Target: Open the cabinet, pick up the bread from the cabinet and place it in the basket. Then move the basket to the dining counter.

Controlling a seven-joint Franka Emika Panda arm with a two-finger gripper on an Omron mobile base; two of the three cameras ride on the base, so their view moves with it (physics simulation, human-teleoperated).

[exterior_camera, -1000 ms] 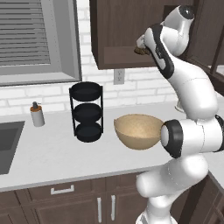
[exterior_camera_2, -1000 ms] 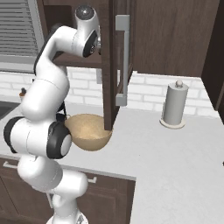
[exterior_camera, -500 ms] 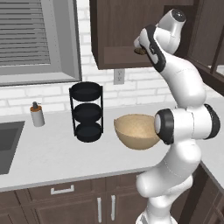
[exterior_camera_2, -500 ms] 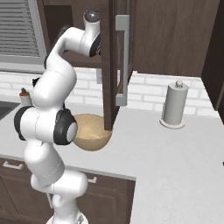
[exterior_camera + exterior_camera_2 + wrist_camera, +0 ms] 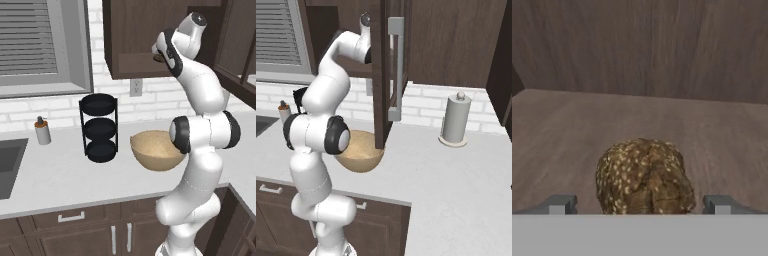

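Observation:
The dark brown cabinet (image 5: pixel 137 42) is open, and its glass door (image 5: pixel 387 75) with a long bar handle stands edge-on toward the robot. On the cabinet's wooden shelf lies the bread (image 5: pixel 644 175), a small brown speckled lump, also seen as a dark spot (image 5: pixel 158 58) at the shelf's front. My gripper (image 5: pixel 642 204) reaches into the cabinet and is open, one fingertip on each side of the bread with small gaps. The tan basket (image 5: pixel 156 150) sits on the worktop below, beside the arm. The dining counter is out of view.
A black three-tier rack (image 5: pixel 100 127) stands left of the basket, and a soap dispenser (image 5: pixel 42 131) and a sink (image 5: pixel 7 165) lie farther left. A paper towel roll (image 5: pixel 455 120) stands on the worktop to the right. The open door hangs over the basket's right side.
The arm's elbow has swung inward toward the basket, while the hand has stayed at the cabinet shelf by the bread. Basket and door have not moved.

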